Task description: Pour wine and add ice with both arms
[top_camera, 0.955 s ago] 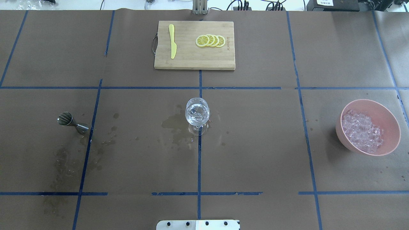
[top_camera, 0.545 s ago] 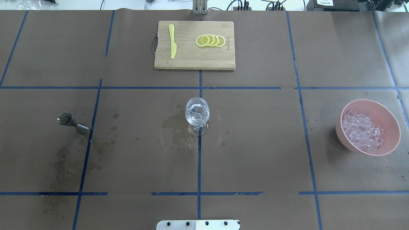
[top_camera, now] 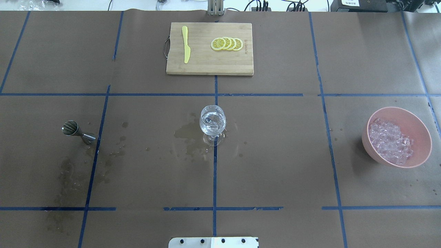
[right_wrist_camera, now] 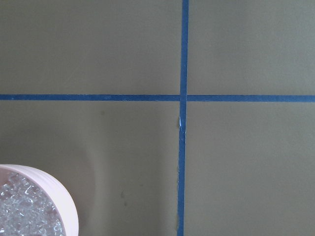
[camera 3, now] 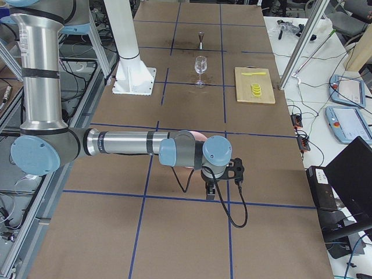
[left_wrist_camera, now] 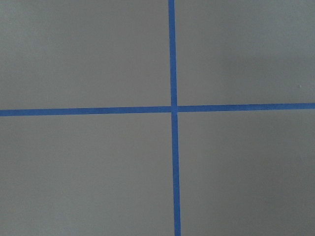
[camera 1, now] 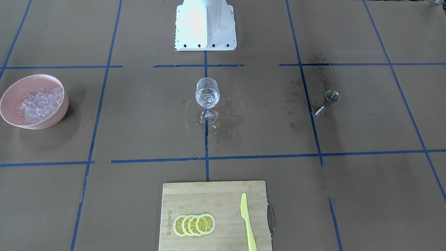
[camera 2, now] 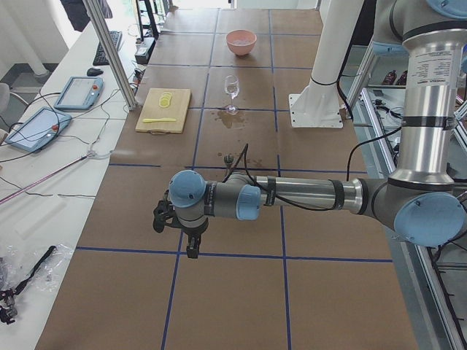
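Observation:
A clear wine glass stands upright at the table's centre, also in the front view. Its bowl holds something clear and glinting; I cannot tell wine from ice in it. The ice fills a pink bowl at the right, whose rim shows in the right wrist view. My left gripper hangs over bare table far to the left, seen only from the side. My right gripper hangs beside the bowl, also seen only from the side. I cannot tell whether either is open.
A steel jigger stands upright on the left. Wet stains lie around the glass and near the jigger. A bamboo board at the far edge carries lemon slices and a yellow knife. The white base block stands at the near edge.

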Motion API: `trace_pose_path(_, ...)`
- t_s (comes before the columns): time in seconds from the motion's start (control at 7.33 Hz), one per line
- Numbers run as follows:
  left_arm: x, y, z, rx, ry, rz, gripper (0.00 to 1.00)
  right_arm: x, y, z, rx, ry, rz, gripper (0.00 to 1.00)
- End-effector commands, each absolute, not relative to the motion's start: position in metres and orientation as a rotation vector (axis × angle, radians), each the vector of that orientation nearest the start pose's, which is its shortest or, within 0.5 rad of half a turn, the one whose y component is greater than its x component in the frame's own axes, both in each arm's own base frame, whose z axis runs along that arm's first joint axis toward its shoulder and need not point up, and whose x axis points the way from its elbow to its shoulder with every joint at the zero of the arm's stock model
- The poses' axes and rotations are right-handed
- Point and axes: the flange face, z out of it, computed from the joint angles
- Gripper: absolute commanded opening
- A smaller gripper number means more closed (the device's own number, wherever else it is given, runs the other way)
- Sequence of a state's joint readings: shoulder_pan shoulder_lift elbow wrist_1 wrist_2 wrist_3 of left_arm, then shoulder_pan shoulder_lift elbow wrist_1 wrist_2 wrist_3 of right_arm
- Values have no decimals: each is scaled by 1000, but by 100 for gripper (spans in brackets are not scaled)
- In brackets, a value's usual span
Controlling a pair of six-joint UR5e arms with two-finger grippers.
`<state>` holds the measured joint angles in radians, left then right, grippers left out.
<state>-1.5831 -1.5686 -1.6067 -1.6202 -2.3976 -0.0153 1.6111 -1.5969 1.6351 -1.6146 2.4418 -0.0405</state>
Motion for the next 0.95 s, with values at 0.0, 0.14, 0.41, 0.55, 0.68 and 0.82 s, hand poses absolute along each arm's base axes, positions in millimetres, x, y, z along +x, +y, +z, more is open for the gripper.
trace_pose_path(0.0, -66, -495, 633, 83, 826, 11, 100, 79, -469, 649, 63, -828, -11, 100)
trace_pose_path(0.14, -66, -495, 633, 83, 826, 12, 100, 79, -469, 648, 65, -828, -13, 100)
trace_pose_path(0.41, -66, -495, 633, 83, 826, 12, 100, 81, -471, 645, 72, -828, -11, 100)
trace_pose_path(0.55, -66, -495, 632, 85, 826, 13, 100, 81, -473, 641, 81, -830, -12, 100)
trace_pose_path(0.68, -66, -495, 632, 85, 826, 13, 100, 81, -474, 638, 84, -835, -12, 100)
trace_pose_path(0.82, -66, -497, 630, 88, 826, 13, 100, 81, -479, 630, 100, -835, -21, 100)
